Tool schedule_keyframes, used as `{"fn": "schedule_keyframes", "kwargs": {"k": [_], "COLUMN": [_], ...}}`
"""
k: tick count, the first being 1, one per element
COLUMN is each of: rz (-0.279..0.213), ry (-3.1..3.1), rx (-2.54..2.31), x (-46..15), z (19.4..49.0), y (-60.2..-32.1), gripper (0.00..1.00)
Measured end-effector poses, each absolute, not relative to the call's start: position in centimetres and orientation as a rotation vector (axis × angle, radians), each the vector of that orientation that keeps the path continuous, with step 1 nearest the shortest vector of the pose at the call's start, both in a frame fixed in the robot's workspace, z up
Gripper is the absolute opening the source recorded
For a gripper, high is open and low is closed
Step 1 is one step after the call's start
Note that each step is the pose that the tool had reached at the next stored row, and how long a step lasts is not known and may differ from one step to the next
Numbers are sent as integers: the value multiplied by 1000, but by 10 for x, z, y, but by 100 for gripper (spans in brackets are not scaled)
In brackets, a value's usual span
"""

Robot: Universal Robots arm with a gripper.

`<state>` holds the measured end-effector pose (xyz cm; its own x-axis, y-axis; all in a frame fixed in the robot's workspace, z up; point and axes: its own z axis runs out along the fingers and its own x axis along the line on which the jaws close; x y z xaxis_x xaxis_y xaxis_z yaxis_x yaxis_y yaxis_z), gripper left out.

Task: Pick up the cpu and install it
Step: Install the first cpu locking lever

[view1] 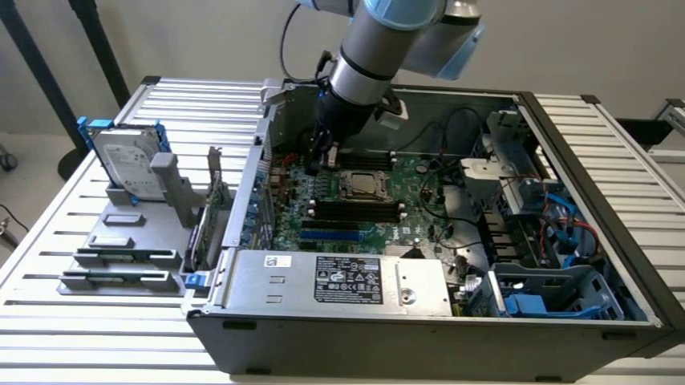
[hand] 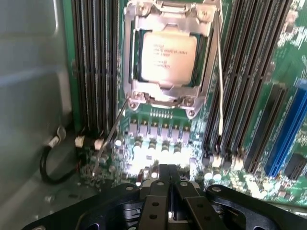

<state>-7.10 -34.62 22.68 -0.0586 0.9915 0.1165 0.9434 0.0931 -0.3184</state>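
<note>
1. You're over a white slatted table (view1: 48, 265), with an open computer case (view1: 428, 341) lying on it and its motherboard (view1: 419, 215) facing up.
2. As for writing, the power supply (view1: 268, 282) carries a black label (view1: 348, 279) and a small white sticker, but the print is too fine to read. A hard drive (view1: 120, 160) in a blue frame stands on the exterior view's left, and its label is just as unreadable.
3. Your claw (view1: 317, 164) is closed. In the wrist view the fingers (hand: 158, 201) meet with nothing between them.
4. The cpu (hand: 168, 57) sits in its socket, ringed by the metal socket frame (hand: 130, 57). Several printed lines show on its silver top, too blurred to make out.
5. The claw hangs low over the board, just beside the socket on the exterior view's left. It is near the cpu but not touching it.
6. The chip lies flat with its metal face up and its edges parallel to the memory slots (hand: 96, 62). It's close to square, so it has no real long axis.
</note>
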Motion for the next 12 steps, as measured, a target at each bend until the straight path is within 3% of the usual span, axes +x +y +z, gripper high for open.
{"fn": "schedule_keyframes", "kwargs": {"k": [12], "rz": [166], "ry": [-1947], "rx": [-2015], "x": [-76], "z": [235], "y": [-346], "gripper": [11]}}
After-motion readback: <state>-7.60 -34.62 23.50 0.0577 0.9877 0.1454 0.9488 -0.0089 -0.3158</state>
